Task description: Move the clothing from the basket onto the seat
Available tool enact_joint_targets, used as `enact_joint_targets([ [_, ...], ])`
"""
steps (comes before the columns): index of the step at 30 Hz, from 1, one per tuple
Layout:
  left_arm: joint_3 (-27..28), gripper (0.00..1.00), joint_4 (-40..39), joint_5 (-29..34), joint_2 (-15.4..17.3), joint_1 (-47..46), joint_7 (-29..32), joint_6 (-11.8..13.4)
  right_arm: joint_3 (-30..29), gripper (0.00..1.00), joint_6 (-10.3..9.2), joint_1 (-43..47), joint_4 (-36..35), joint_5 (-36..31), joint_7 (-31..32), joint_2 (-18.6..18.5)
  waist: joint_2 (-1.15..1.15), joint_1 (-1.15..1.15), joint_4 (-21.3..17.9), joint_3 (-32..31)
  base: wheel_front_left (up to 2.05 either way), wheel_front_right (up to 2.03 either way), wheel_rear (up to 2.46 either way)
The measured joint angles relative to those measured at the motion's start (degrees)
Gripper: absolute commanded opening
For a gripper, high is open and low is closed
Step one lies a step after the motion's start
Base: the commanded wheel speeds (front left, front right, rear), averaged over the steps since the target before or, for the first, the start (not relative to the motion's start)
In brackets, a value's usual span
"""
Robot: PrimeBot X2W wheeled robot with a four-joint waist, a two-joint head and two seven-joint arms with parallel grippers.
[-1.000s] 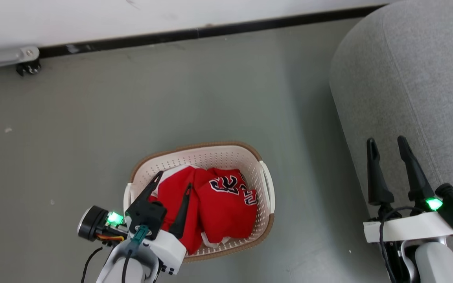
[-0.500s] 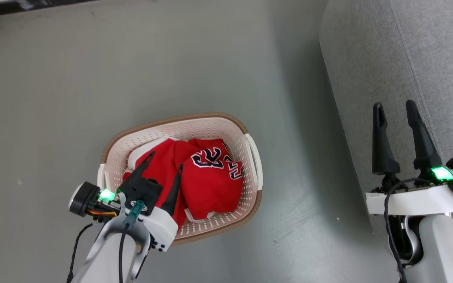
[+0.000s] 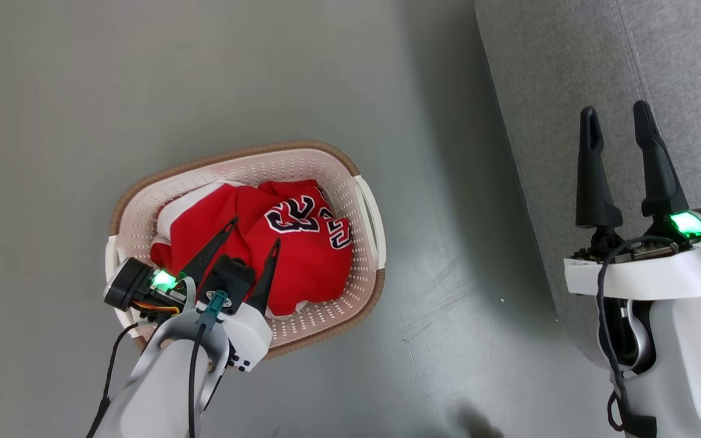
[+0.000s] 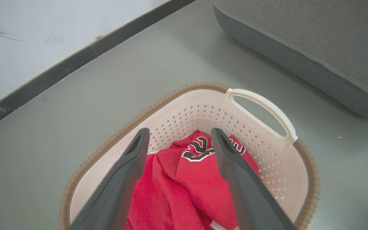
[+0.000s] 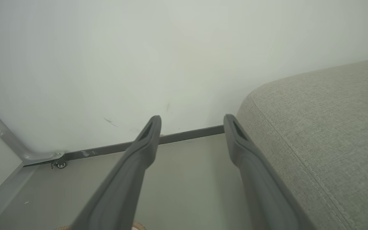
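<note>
Left gripper (image 3: 255, 231) hangs over the near end of the basket (image 3: 247, 153), its two dark fingers spread wide with nothing between them. The tips are low over the red cloth; whether they touch it, I cannot tell. The right gripper (image 3: 615, 109) is spread just as wide and empty, held above the edge of the seat (image 3: 569, 73).

By my count there are two grippers, one basket and one seat. The basket stands on the grey floor (image 3: 143, 73), to the left of the seat and apart from it. It is cream, perforated and brown-rimmed, with two loop handles, one on each short side.

Inside it lies the clothing (image 3: 314, 267), a crumpled red heap with white trim showing at the left end. I cannot tell how many garments make it up. Black numerals edged in white read "23" on the top fold. More lettering beside them is creased and unreadable.
</note>
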Motion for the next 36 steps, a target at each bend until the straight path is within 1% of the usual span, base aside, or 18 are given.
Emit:
enact_joint_targets([
  [13, -1.37, 1.0, 2.91, 1.26, 0.09, -3.91, 0.0, -0.38, 1.21, 1.0, 0.0, -4.75, -1.19, 0.48, -0.1, -0.02, 0.0, 0.0, -2.24, 5.34, 0.0, 0.0, 0.0],
  [25, -2.8, 1.0, 4.6, 2.71, 0.11, -7.59, -0.01, -0.38, 2.35, 1.0, 0.0, -8.14, -1.57, 1.16, -0.14, -0.02, 0.0, 0.0, -3.23, 9.27, 0.0, 0.0, 0.0],
  [36, -3.1, 1.0, 9.54, 3.77, 0.92, -10.98, -0.41, -0.36, 2.42, 1.0, 0.0, -9.29, -1.49, 1.7, -0.14, -0.04, 0.0, -0.01, -3.95, 12.14, 0.0, 0.0, 0.0],
])
